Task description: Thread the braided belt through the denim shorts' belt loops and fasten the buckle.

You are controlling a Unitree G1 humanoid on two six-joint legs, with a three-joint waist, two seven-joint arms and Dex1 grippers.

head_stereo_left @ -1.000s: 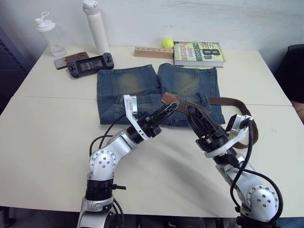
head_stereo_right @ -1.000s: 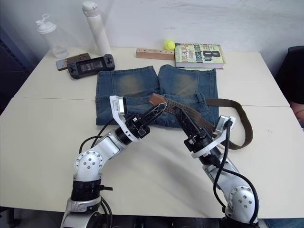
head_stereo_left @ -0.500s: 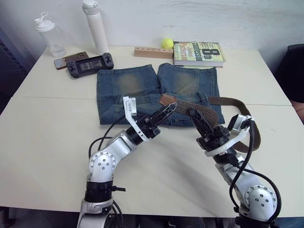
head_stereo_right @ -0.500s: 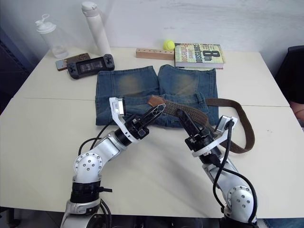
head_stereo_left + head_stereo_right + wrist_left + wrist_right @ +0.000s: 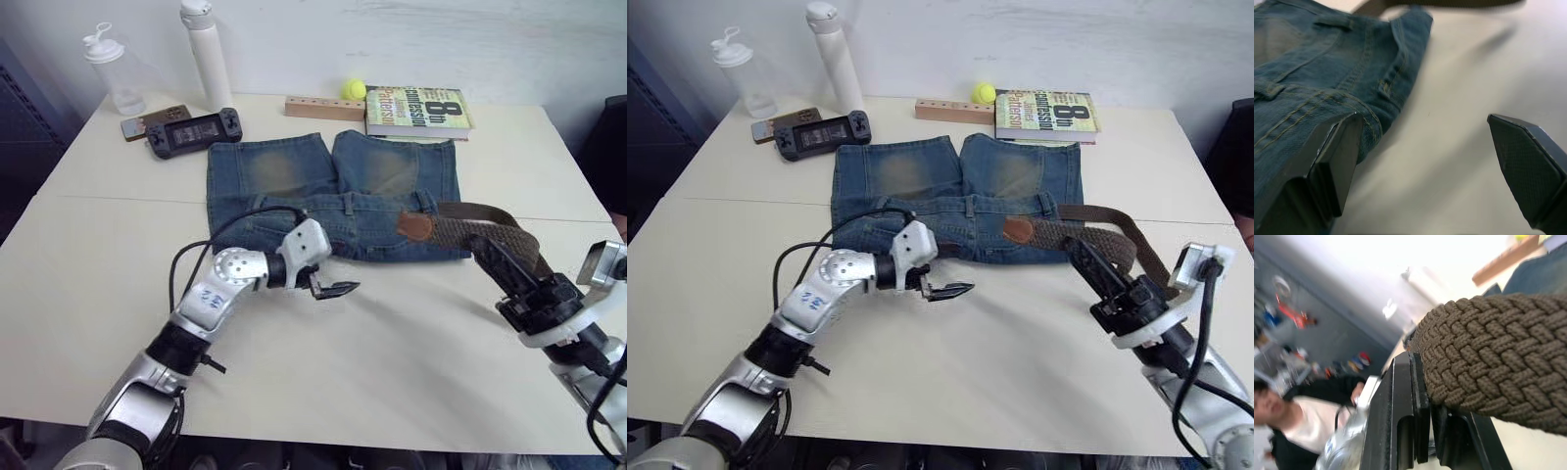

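At right bench edge, right tool [image 5: 487, 257] clenched on braided belt [image 5: 470, 225]; tan tip is in the air above denim shorts [image 5: 333, 196] waistband. Left tool [image 5: 333, 290] spread, empty, beside waistband. We judge: left should lift loop before tip feeds.

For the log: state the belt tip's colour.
Tan leather tip on the brown braided belt; clearest in the right eye view.

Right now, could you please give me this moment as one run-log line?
left gripper: open, beside denim shorts waistband | right gripper: shut on braided belt | belt's tan tip in the air above shorts, not threaded
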